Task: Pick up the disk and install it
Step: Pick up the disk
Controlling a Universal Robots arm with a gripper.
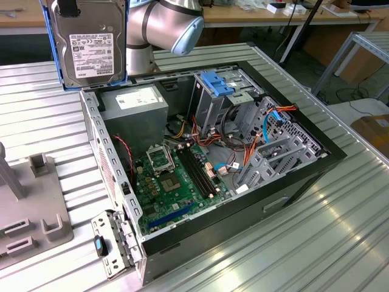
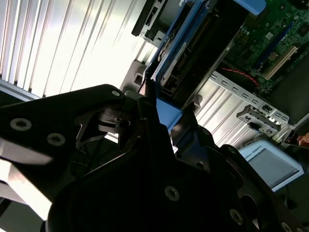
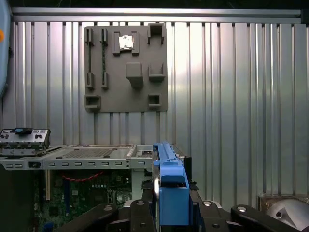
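**Disk held clear above the open computer case**

In the exterior view the top of the disk (image 1: 88,45) runs off the frame's upper edge, and the arm (image 1: 164,24) behind it is cut off there too. In the second wrist view the gripper (image 2: 169,112) is a dark mass in shadow, and its detail is hard to read. It covers most of the disk (image 2: 168,115) apart from a strip of blue carrier and one dark metal edge.

The gripper is clamped on the disk. Its black fingers (image 2: 150,104) press against the blue carrier from either side. In the first wrist view the carrier's edge (image 3: 170,188) rises between the gripper's (image 3: 171,209) two halves.

The disk hangs upright at the upper left of the exterior view, label side toward the camera. It is above the rear corner of the computer case (image 1: 298,185) and not touching it.

The case lies open on the ribbed metal table (image 1: 328,237). Inside are the motherboard (image 1: 176,182), the grey power supply (image 1: 135,112), a tangle of coloured cables (image 1: 243,152), and the silver drive cage topped by a fixed blue bracket (image 1: 217,82). A grey fixture plate (image 1: 27,213) sits on the table at the exterior view's left, apart from the case.
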